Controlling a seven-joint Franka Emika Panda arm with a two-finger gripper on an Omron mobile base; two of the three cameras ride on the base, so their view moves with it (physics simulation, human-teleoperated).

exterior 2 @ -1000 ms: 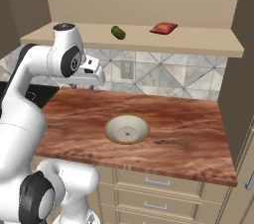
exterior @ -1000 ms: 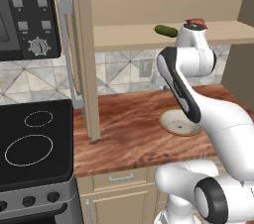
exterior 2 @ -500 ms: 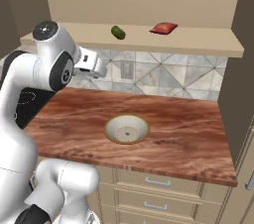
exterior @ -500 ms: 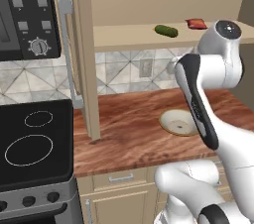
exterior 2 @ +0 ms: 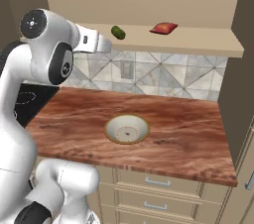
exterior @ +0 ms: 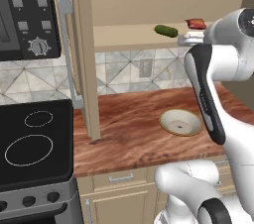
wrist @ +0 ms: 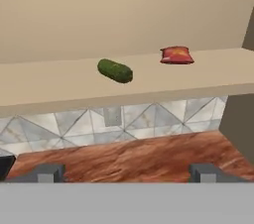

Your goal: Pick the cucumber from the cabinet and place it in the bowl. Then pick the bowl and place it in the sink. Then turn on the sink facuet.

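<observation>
The dark green cucumber (exterior: 165, 30) (exterior 2: 118, 32) (wrist: 115, 70) lies on the shelf of the open tan cabinet (exterior: 124, 38). My gripper (exterior 2: 106, 44) (exterior: 187, 39) (wrist: 128, 173) is raised to shelf height, just in front of the shelf edge and short of the cucumber. It is open, its fingertips (wrist: 47, 172) wide apart with nothing between them. The cream bowl (exterior: 180, 122) (exterior 2: 127, 129) sits empty on the wooden counter below. The sink and its faucet are out of view.
A small flat red item (wrist: 176, 55) (exterior 2: 163, 28) lies on the shelf to the right of the cucumber. The open cabinet door with its grey bar handle (exterior: 67, 49) stands at the left. Beyond it are a black stove (exterior: 34, 143) and a microwave (exterior: 25, 15).
The arm has risen and straightened, lifting the hand from below the shelf up to shelf height. The cucumber and bowl have not moved.
</observation>
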